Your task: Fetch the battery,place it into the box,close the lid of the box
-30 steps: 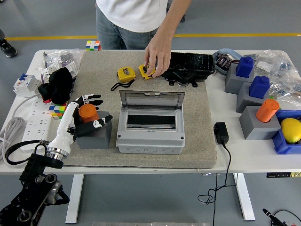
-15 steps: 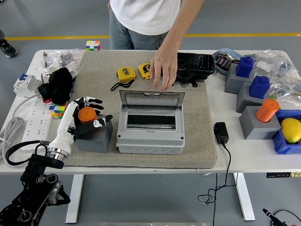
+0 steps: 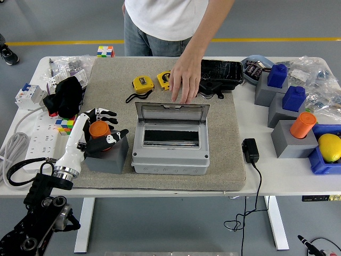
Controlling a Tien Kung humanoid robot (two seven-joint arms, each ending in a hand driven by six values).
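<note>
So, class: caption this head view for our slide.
Left hand grips orange battery beside open box; person's hand hovers behind.

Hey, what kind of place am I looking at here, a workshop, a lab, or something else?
Most likely a robotics lab or test bench: a white table on a grey floor with a yellow floor line, and a robot's left hand around an orange battery.

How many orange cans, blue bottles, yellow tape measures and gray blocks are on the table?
Orange cans: 2
Blue bottles: 2
Yellow tape measures: 2
Gray blocks: 4
Total: 10
</note>
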